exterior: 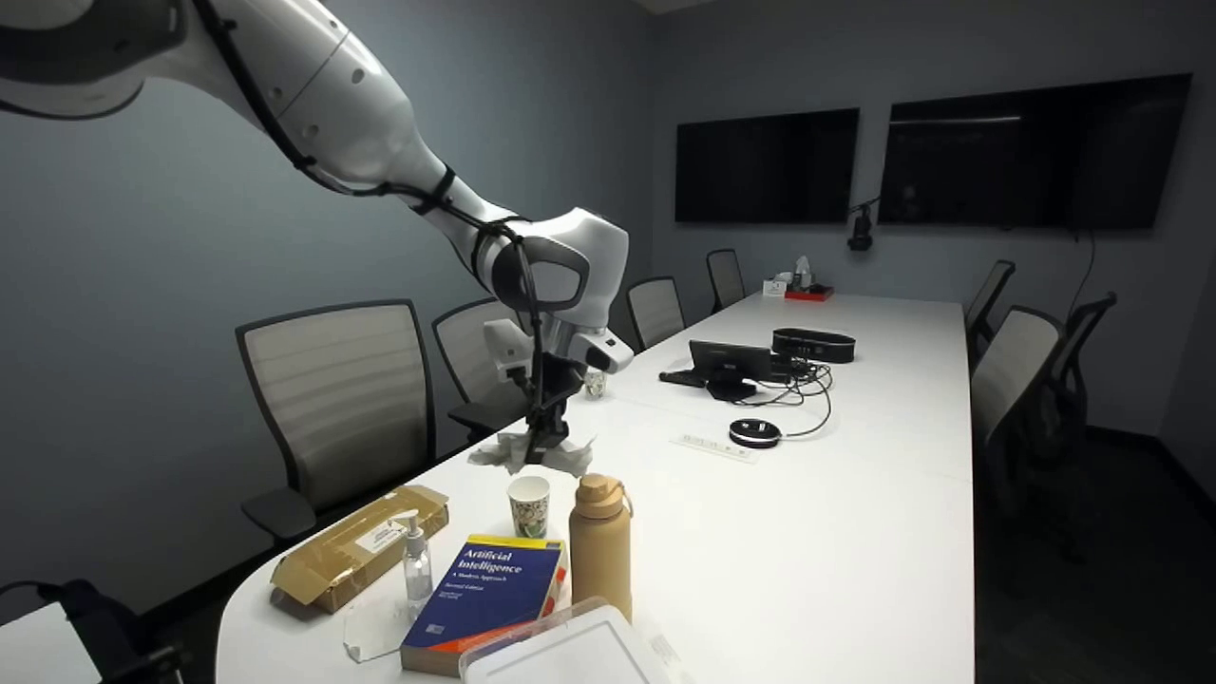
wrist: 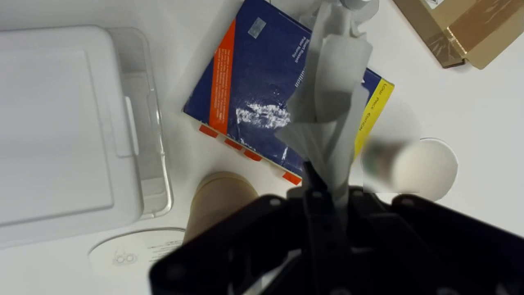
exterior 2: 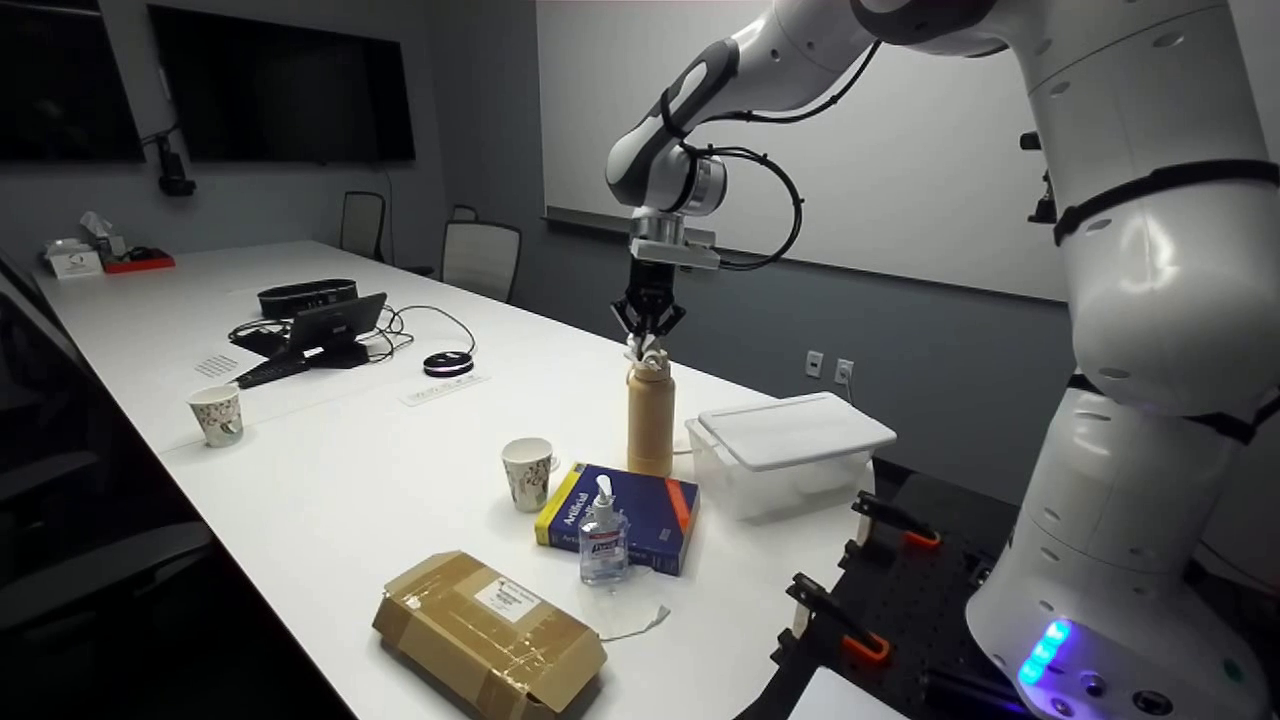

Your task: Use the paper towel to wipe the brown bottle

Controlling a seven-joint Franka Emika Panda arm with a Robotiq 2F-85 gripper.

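We find the black two-finger gripper [exterior: 546,445] pinching a crumpled white paper towel [wrist: 335,78] near its middle, presumably to leave both ends loose for wiping. Tall tan-brown cylindrical bottle [exterior: 600,556] stands upright beside thick blue-covered book [exterior: 489,597].

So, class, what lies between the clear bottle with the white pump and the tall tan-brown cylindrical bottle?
A thick blue book with a yellow band lies between the clear bottle and the tall tan-brown bottle, as both exterior views show.
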